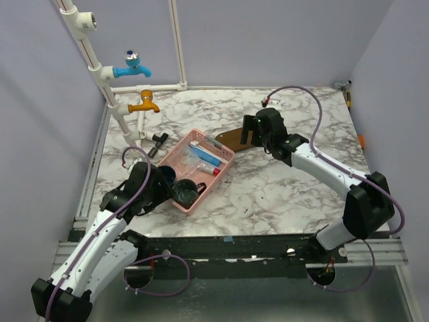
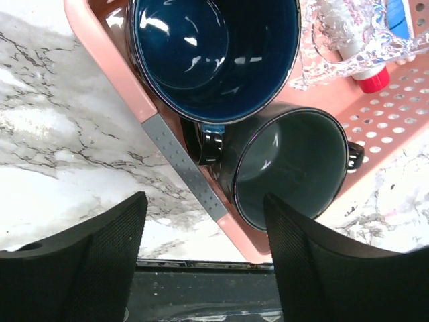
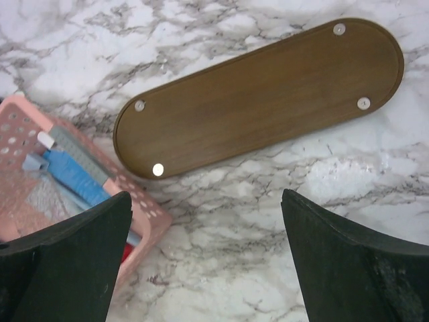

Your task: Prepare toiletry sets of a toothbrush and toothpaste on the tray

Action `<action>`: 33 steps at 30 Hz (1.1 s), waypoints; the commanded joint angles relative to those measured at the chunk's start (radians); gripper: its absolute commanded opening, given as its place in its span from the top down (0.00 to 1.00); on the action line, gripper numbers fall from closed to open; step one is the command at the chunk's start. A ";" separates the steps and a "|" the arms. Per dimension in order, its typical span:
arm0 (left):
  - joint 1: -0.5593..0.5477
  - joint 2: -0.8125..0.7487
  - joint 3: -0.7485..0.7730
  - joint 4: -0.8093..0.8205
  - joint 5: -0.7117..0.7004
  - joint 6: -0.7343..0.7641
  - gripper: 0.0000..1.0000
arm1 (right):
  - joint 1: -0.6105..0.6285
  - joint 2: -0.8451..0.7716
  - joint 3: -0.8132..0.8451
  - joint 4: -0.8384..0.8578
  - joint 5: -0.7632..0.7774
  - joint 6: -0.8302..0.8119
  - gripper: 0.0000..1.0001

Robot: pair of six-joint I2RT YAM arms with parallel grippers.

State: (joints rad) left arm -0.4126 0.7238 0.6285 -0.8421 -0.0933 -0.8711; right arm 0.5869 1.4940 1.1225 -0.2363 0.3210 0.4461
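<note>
left claw (image 2: 204, 228): fingers apart, nothing between the pads, gripping nothing. it hangs over the near end of the pink basket (image 2: 107, 60).
right claw (image 3: 206, 201): spread wide and empty, over bare marble table (image 3: 281, 268).
tray (image 3: 261, 100): dark wooden oval, just beyond the right claw's fingertips, slanted across its view, nothing lying on it. one end sits near the basket corner but apart from it.
toothpaste (image 2: 362, 64): in the basket, ahead and to the right of the left claw. white tube with a red cap, inside crinkled clear wrap.
left wrist only: two mugs just ahead of the fingertips, a dark blue mug (image 2: 214, 47) and a grey mug (image 2: 288, 168), touching, mouths toward the camera.
right wrist only: the tray's small round studs, and a blue-and-white toiletry pack (image 3: 74, 178) by its left finger.
top view only: both arms at once - the tray (image 1: 231, 137) half hidden under the right claw (image 1: 251, 129), basket between the two claws.
</note>
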 commanded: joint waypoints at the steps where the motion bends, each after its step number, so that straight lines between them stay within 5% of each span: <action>1: -0.003 -0.047 0.037 -0.031 0.037 0.043 0.26 | -0.035 0.102 0.105 -0.020 0.032 -0.002 0.04; 13: -0.003 -0.131 0.104 -0.013 0.161 0.172 0.16 | -0.094 0.414 0.416 -0.059 0.008 -0.061 0.04; 18: -0.003 -0.144 0.137 0.018 0.230 0.269 0.02 | -0.112 0.546 0.547 -0.081 -0.022 -0.093 0.04; 33: -0.003 -0.103 0.183 0.058 0.301 0.365 0.01 | -0.140 0.884 0.918 -0.200 -0.208 -0.218 0.04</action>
State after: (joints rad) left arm -0.4126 0.6064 0.7891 -0.8047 0.1627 -0.5369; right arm 0.4492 2.3260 1.9812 -0.3744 0.2081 0.2958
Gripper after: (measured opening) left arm 0.986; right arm 0.960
